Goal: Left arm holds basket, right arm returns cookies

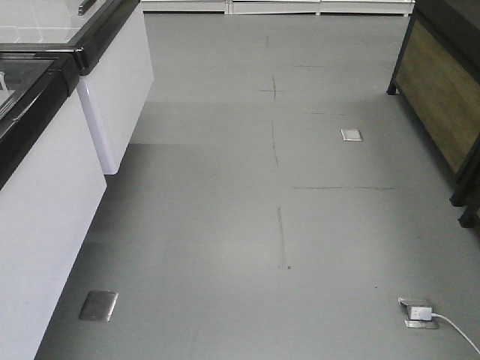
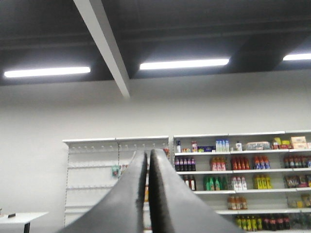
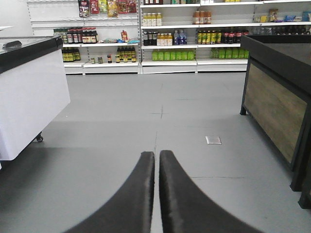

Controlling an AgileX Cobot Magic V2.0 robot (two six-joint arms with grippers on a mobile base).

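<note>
Left wrist-mounted: left fingers [image 2: 127, 204] together, upward toward the ceiling [image 2: 204, 24].

My left end effector [image 2: 148, 154] and right end effector [image 3: 156, 155] have matt black jaws with a faintly grainy skin. The grey floor [image 1: 225, 225] is smooth with a dull sheen. The white chest freezer [image 1: 45, 217] has smooth, satin sides and a glossy black rim. The dark-framed display stand [image 1: 442, 97] has matt brown wood-grain panels. The square floor plate [image 1: 98, 305] looks like brushed metal.
</note>
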